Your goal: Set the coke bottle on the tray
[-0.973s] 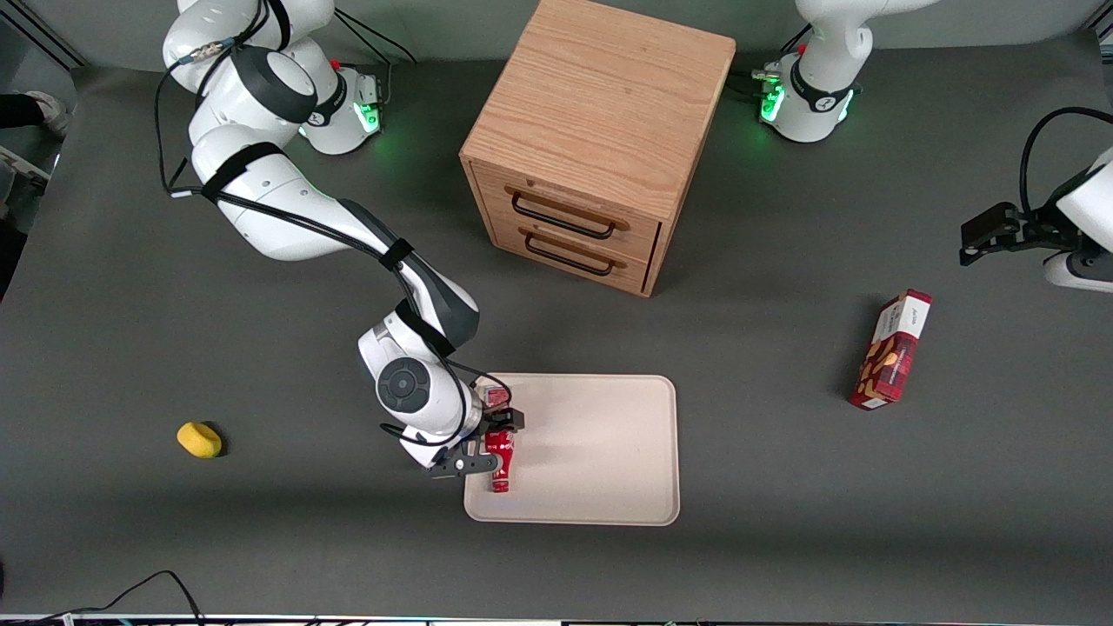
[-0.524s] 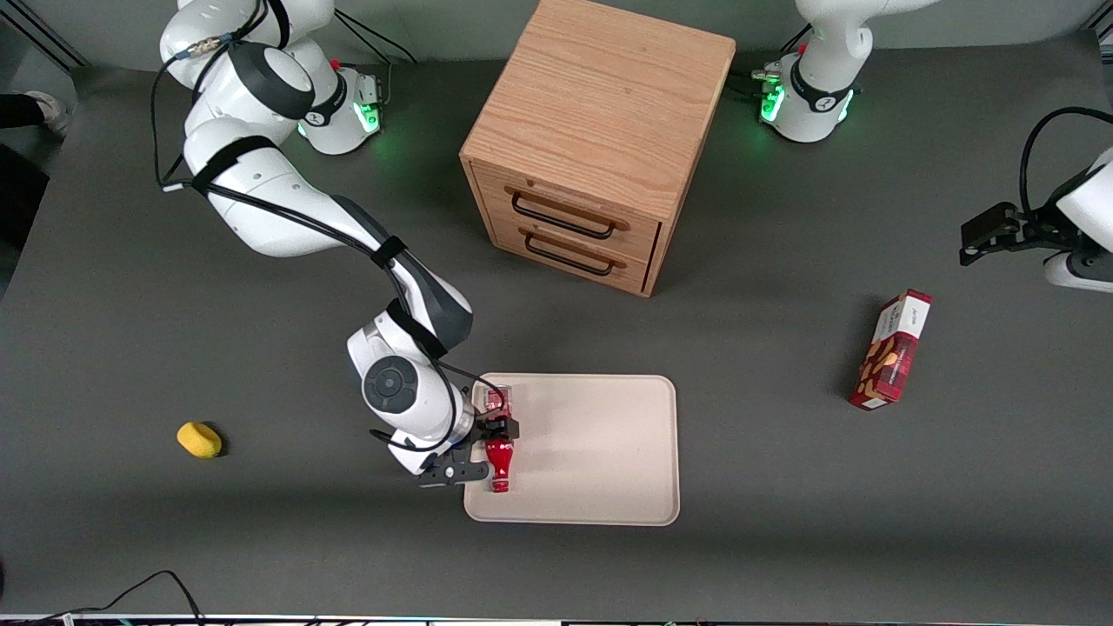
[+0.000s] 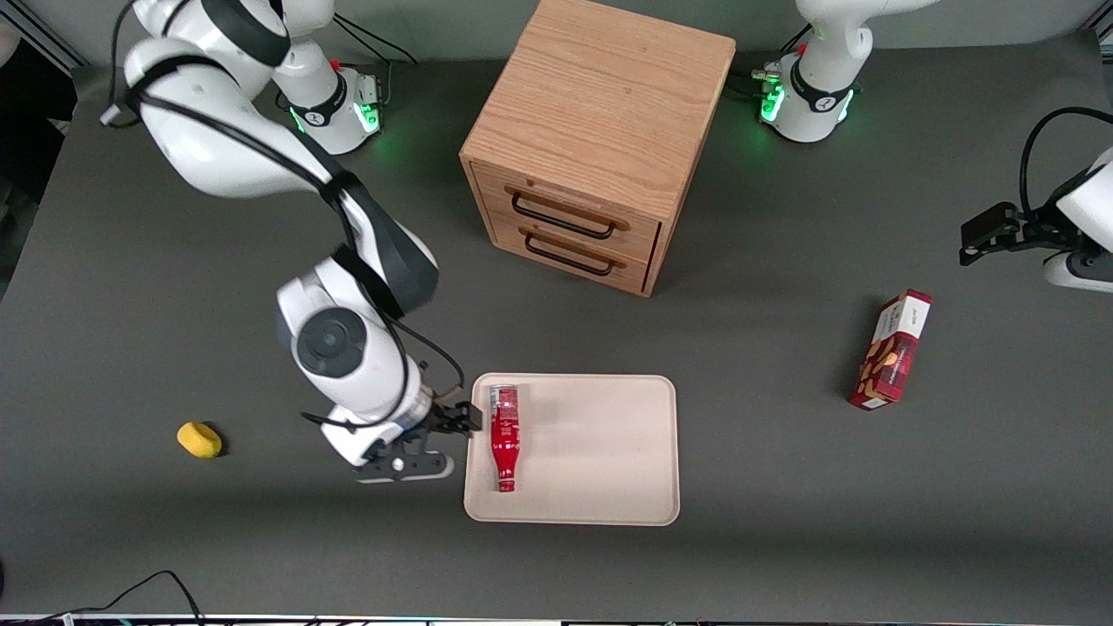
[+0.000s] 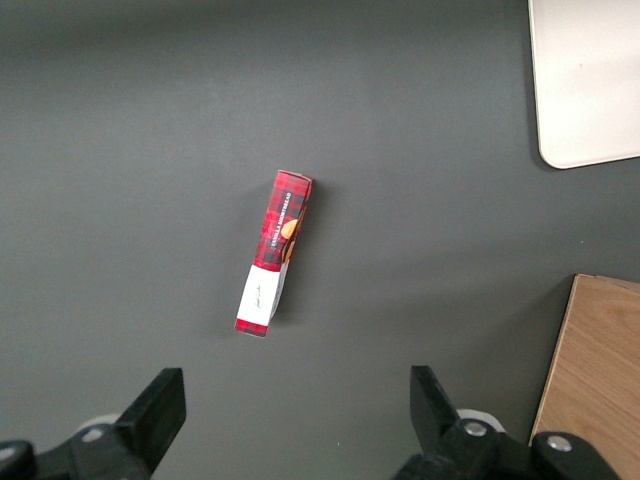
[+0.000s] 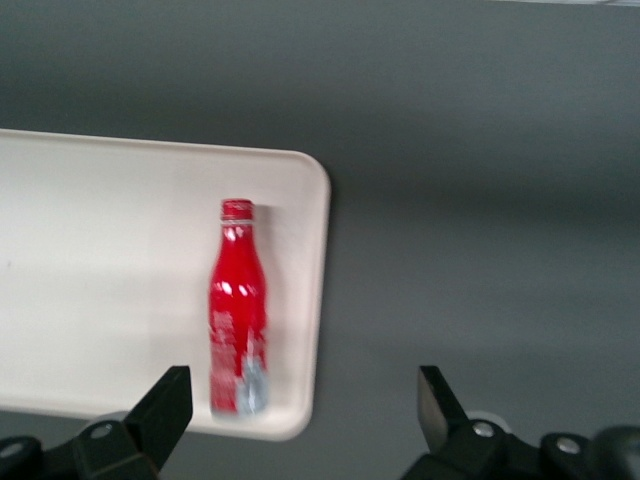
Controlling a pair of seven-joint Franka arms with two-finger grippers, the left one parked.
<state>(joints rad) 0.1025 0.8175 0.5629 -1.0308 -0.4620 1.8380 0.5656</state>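
Now, nearest your front camera, you have the tray (image 3: 600,452) lying flat on the dark table (image 3: 783,539), and the coke bottle (image 3: 504,437) is on it, lying on its side close to the tray's short rim at the working arm's end. Its red cap points toward the front camera and its silvery-clear base points toward the cabinet. From the right wrist camera you can see the coke bottle (image 5: 238,335) resting inside the tray (image 5: 100,270), just beside the rounded rim, with nothing touching it.

Your gripper (image 3: 435,442) hangs just off that same short rim, over bare table, beside the bottle but apart from it. Its fingers (image 5: 165,412) are spread wide with nothing between them, and the bottle sits clear of both.

Toward the working arm's end of the table, you have a small yellow object (image 3: 199,439) about as near the camera as the gripper, well apart from the tray. Toward the parked arm's end, a red snack box (image 3: 891,349) lies on the table, a little farther from the camera than the tray; the left wrist camera shows the same red snack box (image 4: 274,267) lying flat.

Farthest from the camera stands the wooden cabinet (image 3: 600,130), its two drawers (image 3: 565,235) shut, each with a dark handle
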